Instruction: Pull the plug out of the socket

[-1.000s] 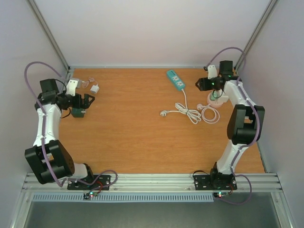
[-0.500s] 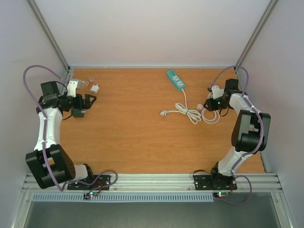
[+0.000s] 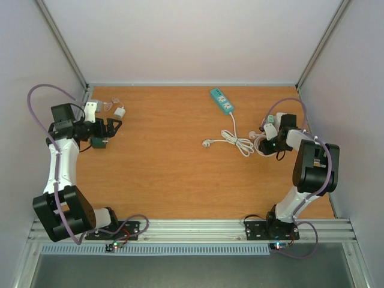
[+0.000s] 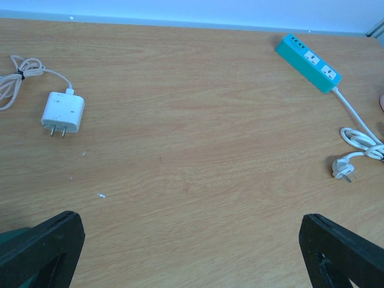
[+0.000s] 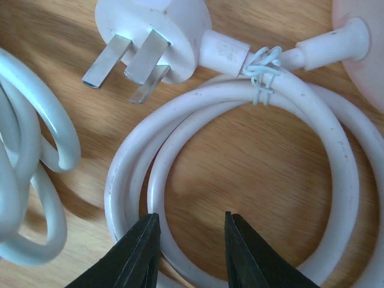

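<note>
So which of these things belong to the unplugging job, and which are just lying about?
Job: teal power strip, sockets empty; white three-pin plug on the coiled cord below the right gripper, likely the one pulled.
Lying about: white charger; the strip's own plug.

White plug (image 5: 153, 27) unplugged, teal socket (image 3: 221, 101) apart

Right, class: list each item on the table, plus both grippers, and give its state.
Power strip, sockets empty.
Strip's plug, unplugged, lying on table.
White charger, unplugged, prongs bare.
Three-pin plug, unplugged, its cord coiled and tied.
Left gripper, open.
Right gripper, mostly closed, above that cord.
</note>
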